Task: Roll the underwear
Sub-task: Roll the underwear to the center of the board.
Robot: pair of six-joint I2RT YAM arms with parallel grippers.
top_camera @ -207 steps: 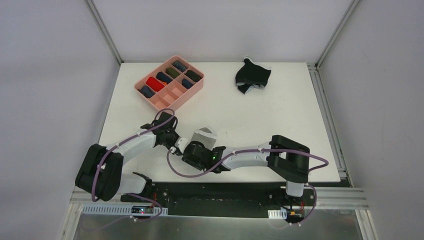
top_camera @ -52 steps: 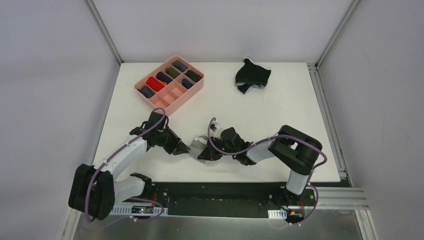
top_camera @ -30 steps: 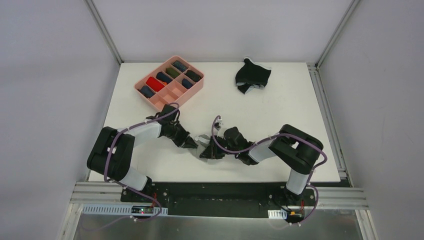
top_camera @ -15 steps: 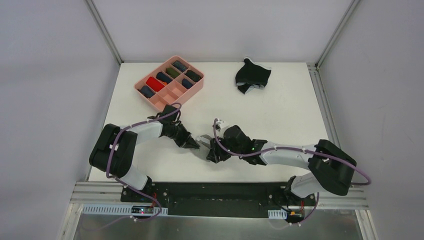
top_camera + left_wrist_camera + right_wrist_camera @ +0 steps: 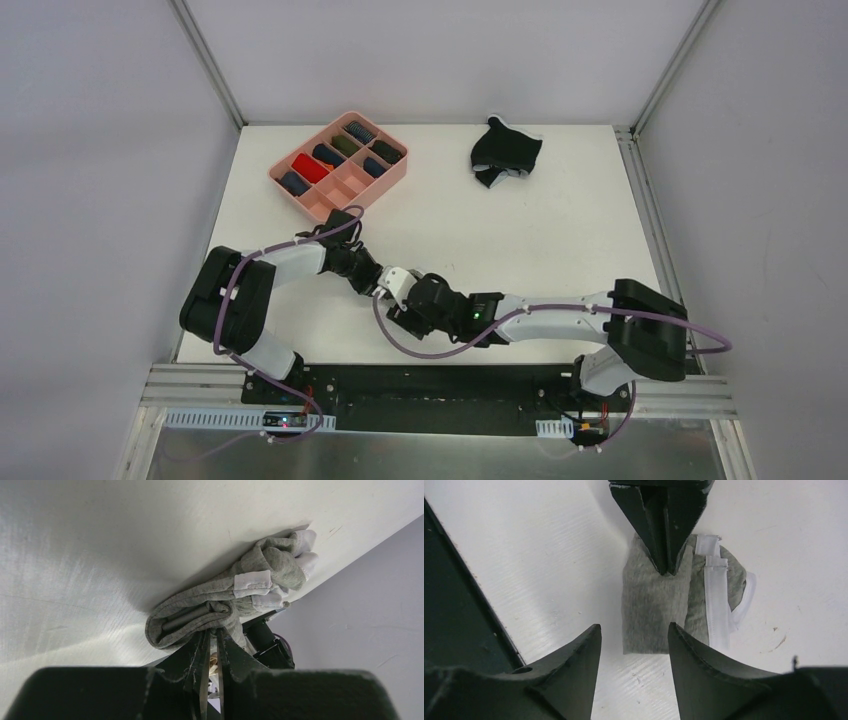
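Briefs [image 5: 651, 610], grey, pinched by left pincer [image 5: 210, 637]; right pincer [image 5: 634, 630] backed off, open.

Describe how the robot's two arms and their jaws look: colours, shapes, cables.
Left arm and right arm alike: white tubular links between black joint housings, a purple cable running along each. The jaws are black, tapering wedges. A green light glows on the right arm.

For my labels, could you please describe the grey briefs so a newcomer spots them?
On the white table, look towards the near edge, below the open right gripper. The grey briefs lie there, a rolled bundle with white trim pinched by the left gripper; the black briefs lie at the far edge.
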